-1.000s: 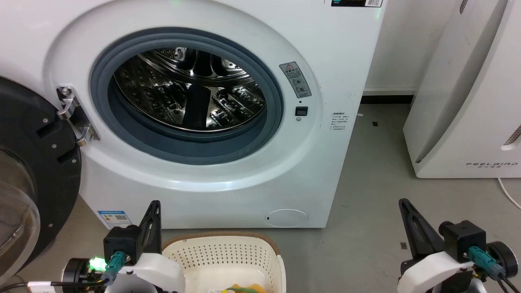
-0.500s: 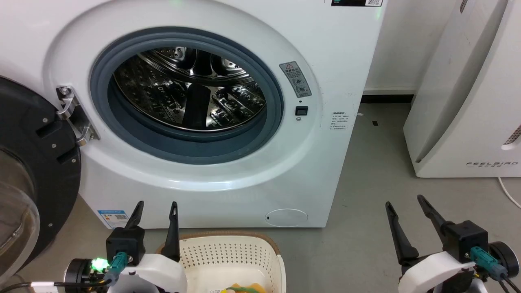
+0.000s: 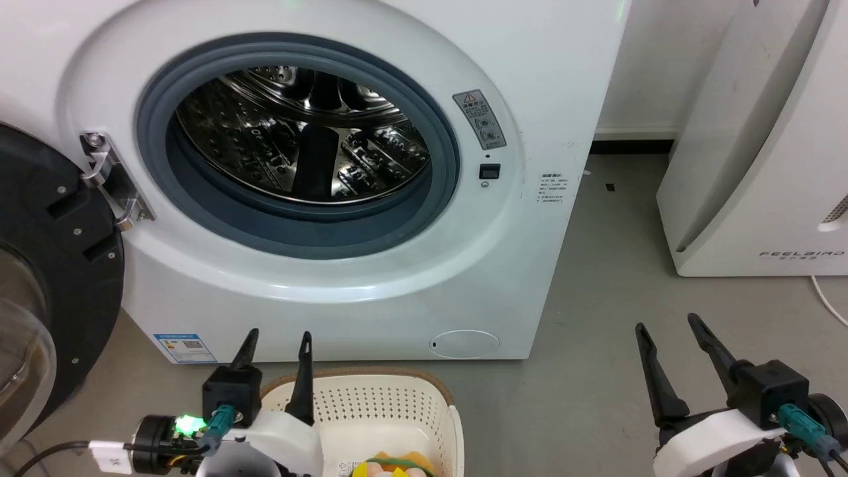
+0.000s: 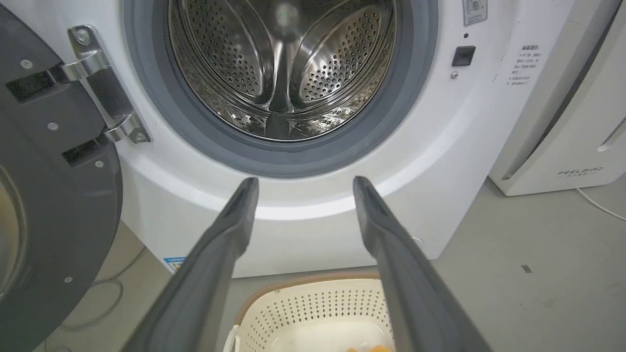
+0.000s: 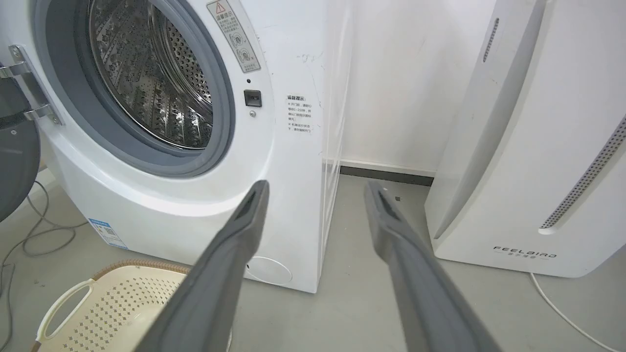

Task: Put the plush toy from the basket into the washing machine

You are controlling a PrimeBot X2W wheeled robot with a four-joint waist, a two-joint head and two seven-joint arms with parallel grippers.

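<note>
Two empty pairs of fingers stand spread: left gripper (image 3: 279, 333), right gripper (image 3: 666, 321). The toy (image 3: 391, 467) in the basket (image 3: 358, 381) looks light, soft, squashy; best pinched across its head.

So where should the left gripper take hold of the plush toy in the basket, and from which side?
Probably by the rounded orange head of the plush toy, from straight above with the open left gripper: it lies low in the basket, whose perforated walls close off every side.
</note>
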